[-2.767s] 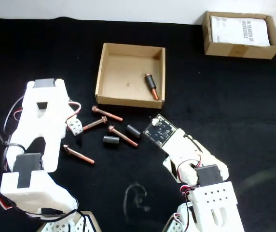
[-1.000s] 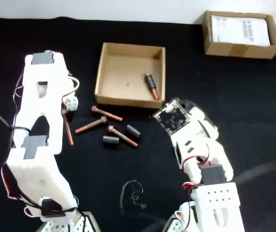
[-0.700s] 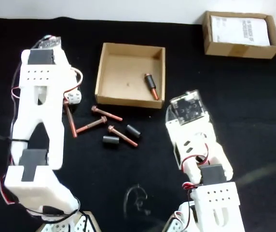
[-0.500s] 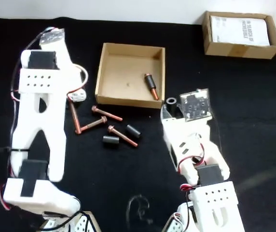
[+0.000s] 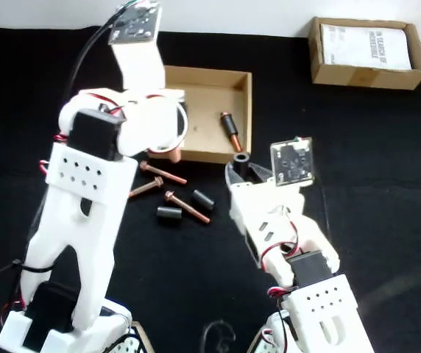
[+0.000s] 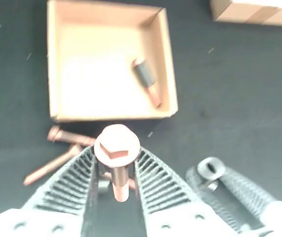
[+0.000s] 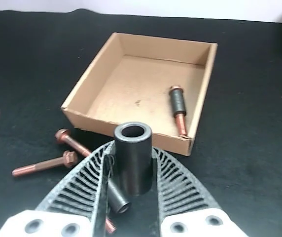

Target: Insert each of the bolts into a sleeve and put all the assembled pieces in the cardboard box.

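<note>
Copper bolt (image 6: 117, 147) gripped in the left hand (image 6: 115, 159), hex head up toward the wrist camera, shank pointing down; the hand hangs over the near edge of the cardboard box (image 5: 214, 155). Right hand (image 7: 132, 148) is clamped on a black sleeve (image 7: 132, 165), sleeve upright with bore open at the top, held just off the box's near right corner. The two hands are near each other; bolt and sleeve are apart, not mated yet.

One assembled piece (image 5: 230, 132) lies inside the box by its right wall. Three loose bolts (image 5: 163, 173) and two loose sleeves (image 5: 169, 215) lie on the black counter (image 5: 387, 191) just in front of the box; a second carton (image 5: 365, 53) with a printed sheet sits well apart at the far right.

Step in hand, as I read it: mid-air insertion, second piece of the batch. Next move calls for bringing the shank tip over the bore, both axes lined up, then feeding straight in; any tilt and the tip probably catches the sleeve rim. After that one hand lets go and the other carries the pair to the box; most of the task is left.
</note>
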### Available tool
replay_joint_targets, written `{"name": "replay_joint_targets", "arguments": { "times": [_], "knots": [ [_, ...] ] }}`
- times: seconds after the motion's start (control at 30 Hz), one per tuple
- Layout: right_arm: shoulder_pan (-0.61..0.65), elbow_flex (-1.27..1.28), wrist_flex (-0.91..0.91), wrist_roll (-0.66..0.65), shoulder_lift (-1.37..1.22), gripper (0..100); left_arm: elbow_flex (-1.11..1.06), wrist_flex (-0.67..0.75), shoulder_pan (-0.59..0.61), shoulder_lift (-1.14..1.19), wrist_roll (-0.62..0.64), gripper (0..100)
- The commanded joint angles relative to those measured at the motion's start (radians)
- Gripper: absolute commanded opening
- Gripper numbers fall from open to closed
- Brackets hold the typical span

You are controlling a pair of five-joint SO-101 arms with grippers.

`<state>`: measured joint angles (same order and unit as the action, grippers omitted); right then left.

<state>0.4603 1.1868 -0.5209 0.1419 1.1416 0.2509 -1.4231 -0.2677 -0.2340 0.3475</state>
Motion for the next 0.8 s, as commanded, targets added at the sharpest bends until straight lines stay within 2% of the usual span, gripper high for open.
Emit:
{"name": "replay_joint_targets", "arguments": {
  "times": [0.0,0.4,0.6,0.77],
  "knots": [
    [0.030,-0.061,-0.004,0.005,0.027,0.8,0.038,0.078,-0.035,-0.042,-0.006,1],
    [0.051,-0.064,0.004,0.005,0.027,0.8,0.038,0.153,-0.171,-0.041,-0.008,1],
    [0.053,-0.064,0.053,0.005,0.027,0.8,0.036,0.252,-0.199,-0.039,-0.008,1],
    [0.053,-0.068,0.053,0.005,0.027,0.8,-0.016,0.269,-0.200,-0.041,-0.008,1]
  ]
}}
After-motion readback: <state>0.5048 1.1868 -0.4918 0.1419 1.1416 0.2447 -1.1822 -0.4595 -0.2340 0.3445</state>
